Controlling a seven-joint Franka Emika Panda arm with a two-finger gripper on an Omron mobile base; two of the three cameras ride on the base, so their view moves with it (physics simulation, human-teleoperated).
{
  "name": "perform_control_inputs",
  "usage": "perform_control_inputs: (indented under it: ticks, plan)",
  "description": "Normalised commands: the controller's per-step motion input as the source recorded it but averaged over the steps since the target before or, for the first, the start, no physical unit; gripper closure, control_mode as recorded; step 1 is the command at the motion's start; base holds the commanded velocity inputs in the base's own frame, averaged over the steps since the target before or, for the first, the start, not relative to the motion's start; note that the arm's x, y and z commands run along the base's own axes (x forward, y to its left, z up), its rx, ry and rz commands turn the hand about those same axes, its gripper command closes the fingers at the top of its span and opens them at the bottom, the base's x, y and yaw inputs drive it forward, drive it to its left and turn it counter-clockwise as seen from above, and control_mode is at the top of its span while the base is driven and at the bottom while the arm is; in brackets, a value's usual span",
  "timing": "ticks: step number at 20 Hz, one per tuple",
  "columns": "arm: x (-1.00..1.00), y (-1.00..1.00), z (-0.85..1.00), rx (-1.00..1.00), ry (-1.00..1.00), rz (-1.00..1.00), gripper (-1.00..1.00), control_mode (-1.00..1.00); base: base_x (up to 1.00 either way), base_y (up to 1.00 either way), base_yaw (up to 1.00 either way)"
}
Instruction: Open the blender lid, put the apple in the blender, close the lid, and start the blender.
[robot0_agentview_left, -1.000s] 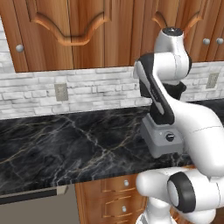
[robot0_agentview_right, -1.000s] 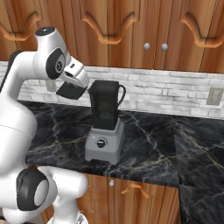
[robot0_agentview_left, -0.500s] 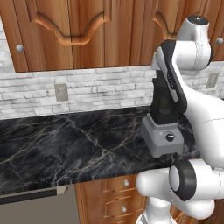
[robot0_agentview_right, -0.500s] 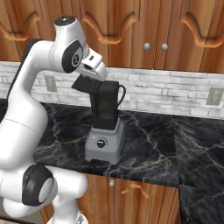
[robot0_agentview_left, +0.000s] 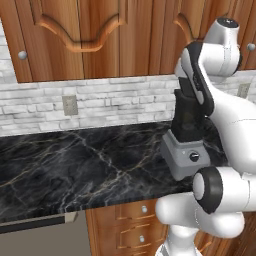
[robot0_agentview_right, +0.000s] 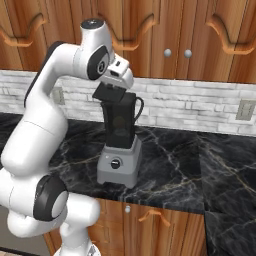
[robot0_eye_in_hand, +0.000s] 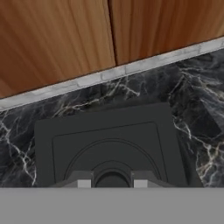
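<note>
Hand (robot0_agentview_right: 111, 94) now hangs right over the blender lid (robot0_eye_in_hand: 109, 146), having swung in from the left and come down over the last second; its fingertips (robot0_eye_in_hand: 84, 180) stand a little apart on either side of the lid's round centre knob and grip it. That puts the next step, closing the lid, within reach, though it is still tilted above the jar. The blender (robot0_agentview_right: 118, 148) stands on the black marble tabletop (robot0_agentview_left: 75, 167), near its front edge, with a brick wall (robot0_agentview_right: 190, 107) and wooden cabinets (robot0_agentview_left: 90, 37) behind. The apple shows dimly inside the jar, and nothing crowds the blender.
</note>
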Motion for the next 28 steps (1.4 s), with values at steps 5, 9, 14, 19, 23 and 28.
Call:
perform_control_inputs:
  ticks: [5, 9, 14, 19, 23, 28]
  plan:
    - [0.41, -0.12, -0.04, 0.00, 0.00, 0.07, 1.00, -1.00, 0.00, 0.00, 0.00]
    - [0.15, -0.30, -0.15, 0.00, 0.00, 0.02, 1.00, -1.00, 0.00, 0.00, 0.00]
    - [0.11, -0.20, -0.18, 0.00, 0.00, 0.03, 1.00, -1.00, 0.00, 0.00, 0.00]
    - [0.19, 0.00, -0.14, 0.00, 0.00, 0.09, 1.00, -1.00, 0.00, 0.00, 0.00]
    - [0.05, 0.00, -0.19, 0.00, 0.00, 0.09, 1.00, -1.00, 0.00, 0.00, 0.00]
    - [0.00, 0.00, -0.14, 0.00, 0.00, 0.02, 1.00, -1.00, 0.00, 0.00, 0.00]
